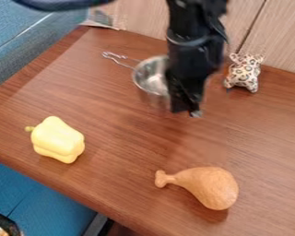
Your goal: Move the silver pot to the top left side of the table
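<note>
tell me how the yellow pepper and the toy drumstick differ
The yellow pepper is blocky, while the toy drumstick tapers from a rounded end to a small knob. The pepper is pale yellow; the drumstick is orange-brown. Both lie on the table, stem and knob towards the view's left.

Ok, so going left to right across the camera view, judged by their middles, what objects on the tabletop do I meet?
Yellow toy bell pepper → silver pot → brown toy drumstick → spotted plush animal.
</note>
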{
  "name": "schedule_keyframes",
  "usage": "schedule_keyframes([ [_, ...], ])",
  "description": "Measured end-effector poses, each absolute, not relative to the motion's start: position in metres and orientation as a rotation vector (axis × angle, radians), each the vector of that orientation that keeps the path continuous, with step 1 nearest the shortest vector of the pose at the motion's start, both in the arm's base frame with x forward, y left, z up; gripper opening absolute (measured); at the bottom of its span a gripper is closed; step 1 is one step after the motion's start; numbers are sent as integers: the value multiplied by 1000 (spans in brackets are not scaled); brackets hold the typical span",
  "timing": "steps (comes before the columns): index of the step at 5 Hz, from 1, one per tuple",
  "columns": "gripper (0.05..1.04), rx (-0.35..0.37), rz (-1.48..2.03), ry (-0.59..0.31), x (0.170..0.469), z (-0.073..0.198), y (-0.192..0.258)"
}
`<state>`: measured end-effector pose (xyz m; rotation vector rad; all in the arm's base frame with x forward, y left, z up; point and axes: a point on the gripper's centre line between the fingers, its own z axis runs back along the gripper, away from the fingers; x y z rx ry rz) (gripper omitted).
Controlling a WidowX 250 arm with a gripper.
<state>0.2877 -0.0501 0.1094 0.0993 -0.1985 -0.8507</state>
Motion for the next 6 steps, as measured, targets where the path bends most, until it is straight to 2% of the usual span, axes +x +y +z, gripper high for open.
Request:
schedule_keyframes([
  [1, 83, 159, -774, -231, 304, 124, -20],
  [3, 83, 168, -672, -253, 347, 121, 22],
  [4, 83, 183, -645, -234, 370, 109, 31],
  [6, 83, 214, -612, -150, 391, 84, 39],
])
